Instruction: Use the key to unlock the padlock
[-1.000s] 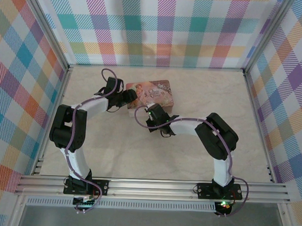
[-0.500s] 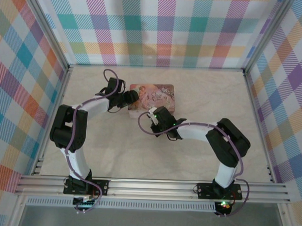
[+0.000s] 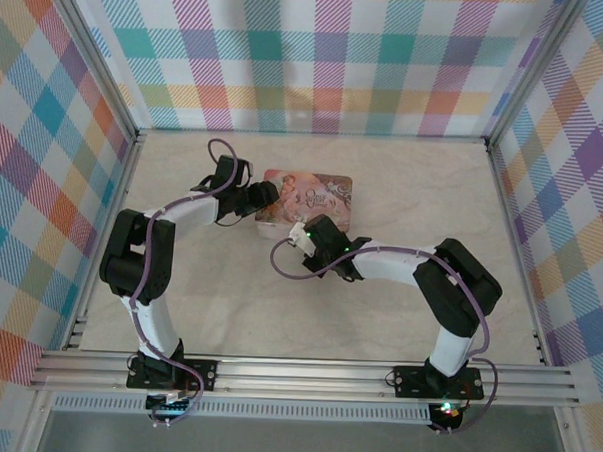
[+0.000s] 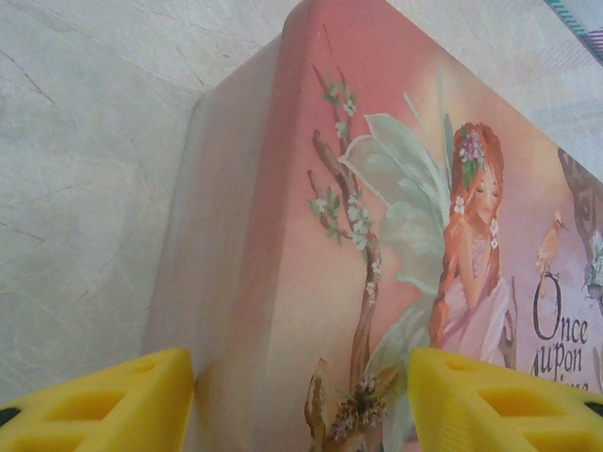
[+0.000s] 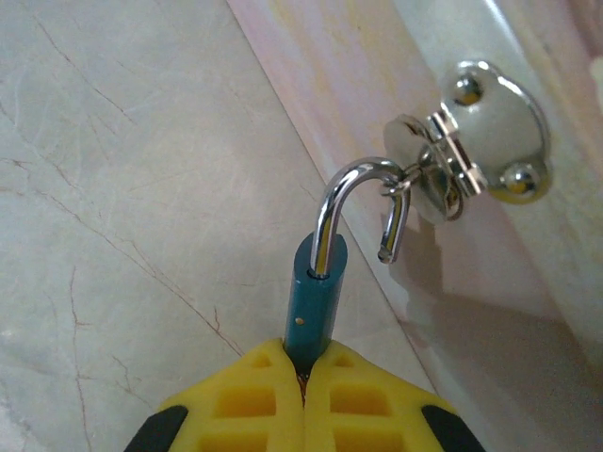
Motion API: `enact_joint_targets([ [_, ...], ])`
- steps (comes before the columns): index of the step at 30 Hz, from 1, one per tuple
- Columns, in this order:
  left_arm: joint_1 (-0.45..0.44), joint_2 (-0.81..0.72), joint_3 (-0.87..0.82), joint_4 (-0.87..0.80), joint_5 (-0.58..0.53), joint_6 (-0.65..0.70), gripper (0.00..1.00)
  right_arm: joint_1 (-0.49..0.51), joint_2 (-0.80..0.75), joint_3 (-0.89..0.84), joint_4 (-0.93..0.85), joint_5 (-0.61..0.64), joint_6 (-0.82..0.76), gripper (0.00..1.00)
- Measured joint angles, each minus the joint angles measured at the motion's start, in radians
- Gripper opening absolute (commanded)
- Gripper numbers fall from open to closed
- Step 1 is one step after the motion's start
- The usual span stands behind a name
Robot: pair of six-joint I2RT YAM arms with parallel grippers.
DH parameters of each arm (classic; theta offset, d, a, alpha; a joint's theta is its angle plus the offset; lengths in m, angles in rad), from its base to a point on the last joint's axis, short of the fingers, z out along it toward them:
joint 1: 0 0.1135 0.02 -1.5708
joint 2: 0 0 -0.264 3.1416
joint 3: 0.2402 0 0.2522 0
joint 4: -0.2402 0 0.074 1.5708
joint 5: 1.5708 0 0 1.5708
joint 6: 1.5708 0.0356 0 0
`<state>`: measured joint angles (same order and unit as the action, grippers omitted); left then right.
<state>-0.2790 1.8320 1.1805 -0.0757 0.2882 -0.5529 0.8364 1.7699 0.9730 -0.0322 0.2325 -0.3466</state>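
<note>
Jaws of the right gripper [image 5: 303, 363] are pinched shut just below the padlock [image 5: 313, 301], a tiny lock with a teal body, most likely on the key in its keyhole. Its silver shackle [image 5: 330, 212] has one leg out of the body, and that free leg hooks through the small ring of the hasp [image 5: 471, 141] on the near wall of the pink tin [image 4: 311, 235]. The tin lies in the far half of the tabletop [image 3: 377, 319], about midway between the left and right edges. The padlock hangs off it toward the near edge.

Jaws of the left gripper [image 4: 301, 395] stand part-way apart, over the tin's left end but apparently not clamped on it.

The padlock is probably light, hard and slick, with very little surface to grip, so it could twist or squirt out of a pinch. Its flat sides look like the best hold, though the keyhole end is hidden by the jaws. The shackle is stiff and will drag the hasp and the light tin along. Bracing the tin seems wise.
</note>
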Motion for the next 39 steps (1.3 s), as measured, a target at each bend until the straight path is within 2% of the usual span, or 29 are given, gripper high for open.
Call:
enact_joint_targets([
  [22,-0.005,0.0,-0.019,0.027,0.026,-0.016,0.61,0.045,0.022,0.057,-0.029,0.061,-0.239,0.0],
  [39,-0.007,-0.051,-0.074,0.032,0.006,-0.057,0.64,0.092,0.013,0.095,-0.011,0.016,-0.238,0.0],
])
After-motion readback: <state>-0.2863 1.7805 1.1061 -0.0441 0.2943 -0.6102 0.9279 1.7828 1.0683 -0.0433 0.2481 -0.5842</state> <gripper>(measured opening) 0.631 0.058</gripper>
